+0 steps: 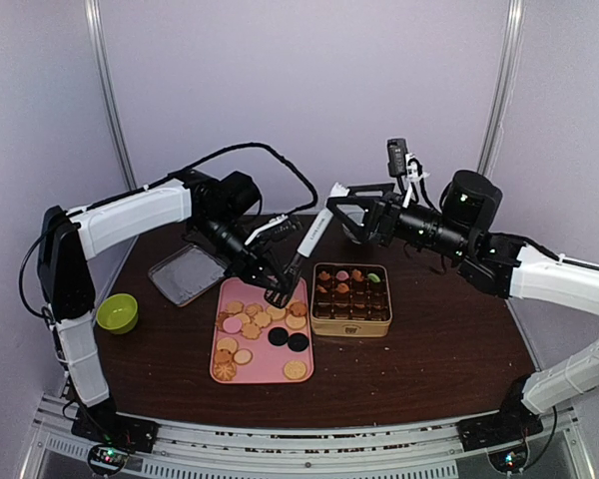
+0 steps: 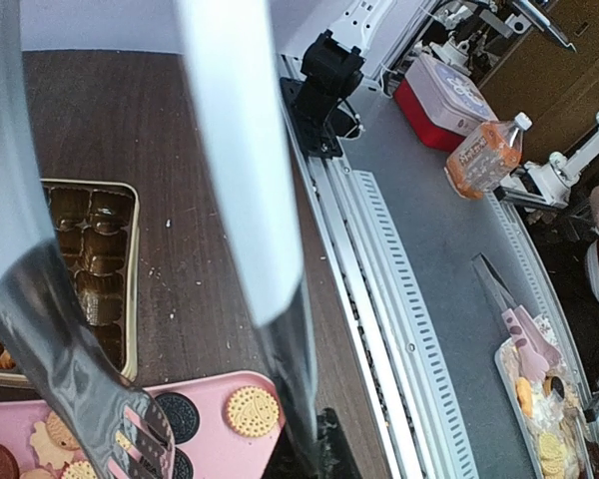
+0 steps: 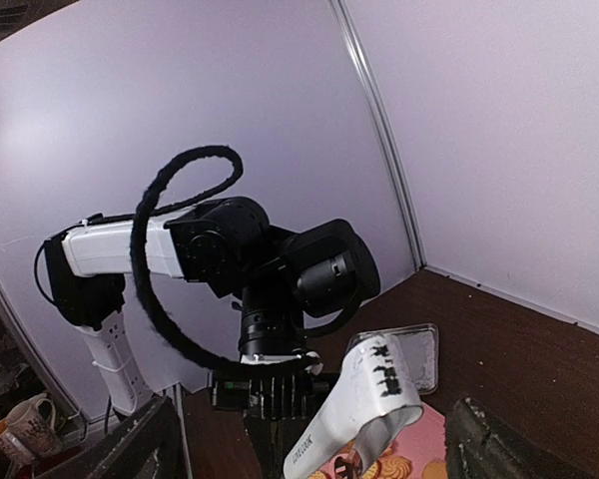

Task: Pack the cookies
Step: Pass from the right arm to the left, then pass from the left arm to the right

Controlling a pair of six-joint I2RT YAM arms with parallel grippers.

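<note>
Several cookies [image 1: 255, 324], tan, pink and black, lie on a pink tray [image 1: 270, 361]; a few more sit in the gold tin [image 1: 351, 329] just to its right. My left gripper [image 1: 270, 279] is shut on white-handled metal tongs [image 1: 309, 239], whose slotted tips hover over the tray's far end. In the left wrist view the tongs [image 2: 245, 180] span the frame above a tan cookie [image 2: 252, 410] and a black one [image 2: 177, 416]. My right gripper [image 1: 347, 212] is open beside the tongs' upper end. From the right wrist, the handle [image 3: 364, 399] stands between the spread fingers [image 3: 130, 449], untouched.
A grey shallow lid [image 1: 187, 273] lies left of the pink tray, and a green bowl [image 1: 117, 312] sits at the table's left edge. The left arm's black cable loops above the tray area. The table's near edge runs along a metal rail [image 2: 379, 299].
</note>
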